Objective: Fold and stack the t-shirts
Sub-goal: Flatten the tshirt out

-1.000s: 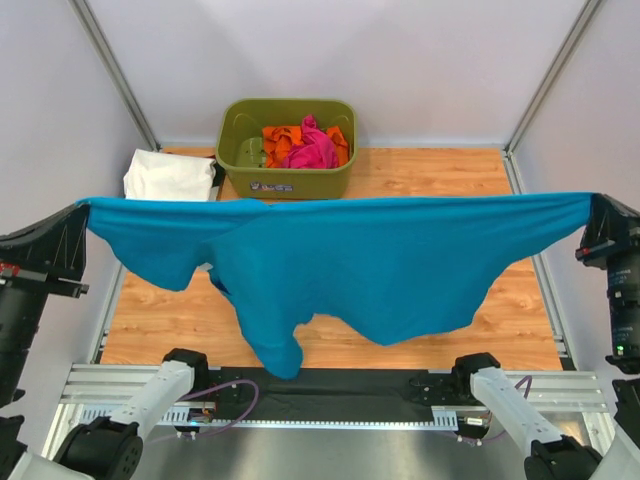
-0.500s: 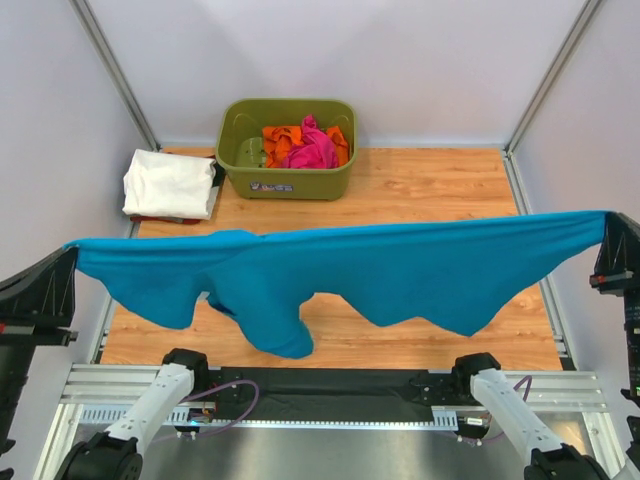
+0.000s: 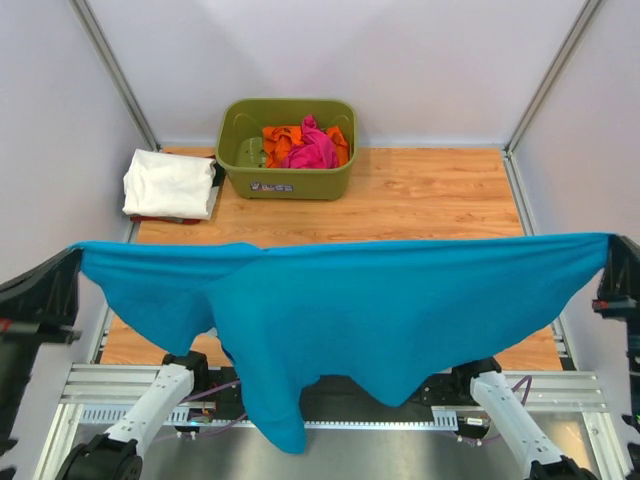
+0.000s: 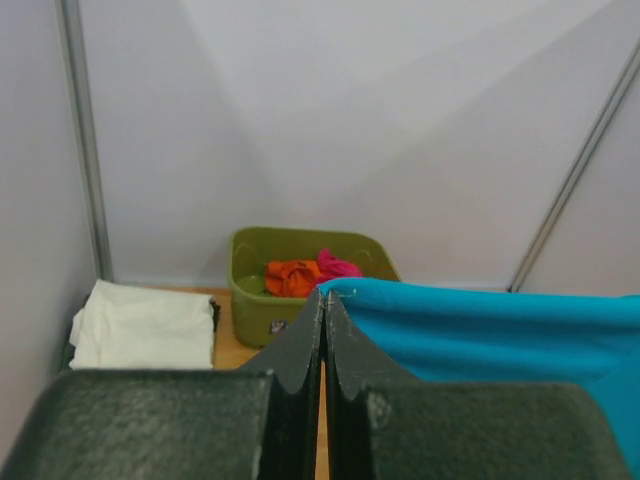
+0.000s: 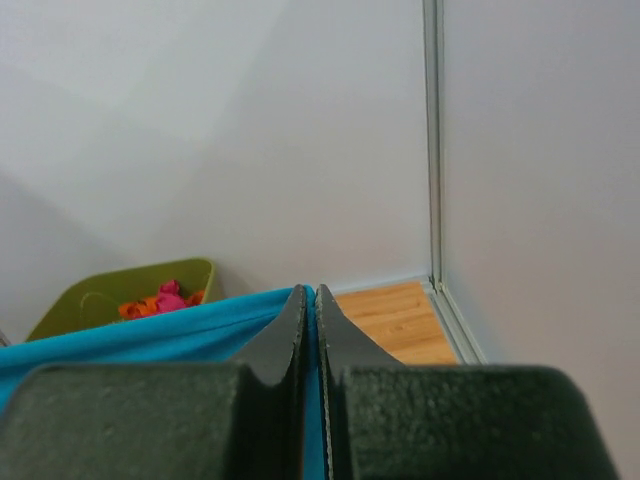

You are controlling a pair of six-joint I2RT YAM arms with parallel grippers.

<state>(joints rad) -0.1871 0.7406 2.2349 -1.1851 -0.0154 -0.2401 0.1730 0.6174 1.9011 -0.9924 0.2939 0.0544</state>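
Top external: teal-blue t-shirt (image 3: 380, 310) lower than before, drape longer.

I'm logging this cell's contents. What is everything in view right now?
teal shirt: one, teal-blue, stretched in the air between both grippers
white shirt: one, white, folded, table's far-left corner
pink shirt: one, pink, crumpled in tub
orange shirt: at least one, orange, in tub beside the pink
tub: one, olive green, table's far edge
table: one, wood
left gripper: one, black, shut on teal shirt
right gripper: one, black, shut on teal shirt
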